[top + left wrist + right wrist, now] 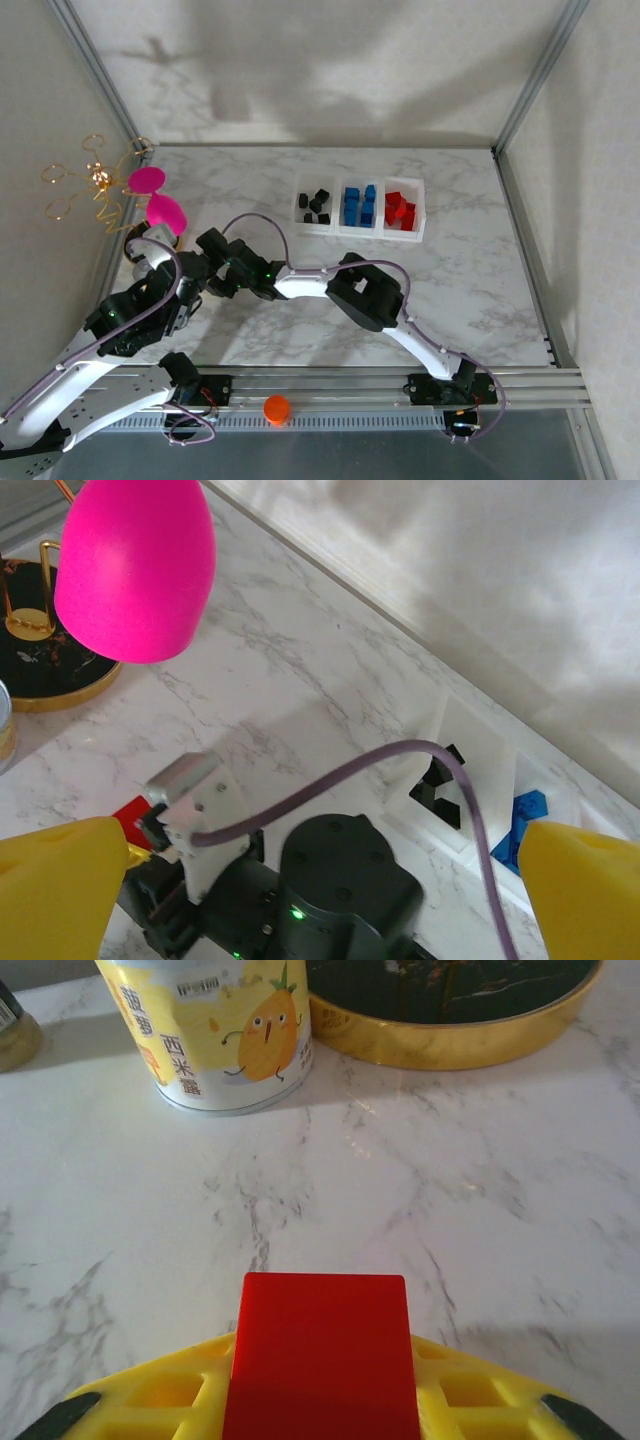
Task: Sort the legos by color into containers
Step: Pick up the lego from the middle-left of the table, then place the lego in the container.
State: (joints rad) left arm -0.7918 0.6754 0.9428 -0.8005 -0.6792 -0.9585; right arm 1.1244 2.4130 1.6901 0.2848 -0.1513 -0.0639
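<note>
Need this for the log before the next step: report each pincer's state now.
Left pincer: open, nothing between its fingers.
Right pincer: closed on a red lego.

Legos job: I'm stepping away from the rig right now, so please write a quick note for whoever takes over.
Right tool: shut on a red lego, near the pineapple can.
Left tool: open, empty.
Trays: black legos in the left one, blue legos in the middle, red legos in the right.
Done: those sorted by color.
To do: probably carry the held lego to the right tray and release.
</note>
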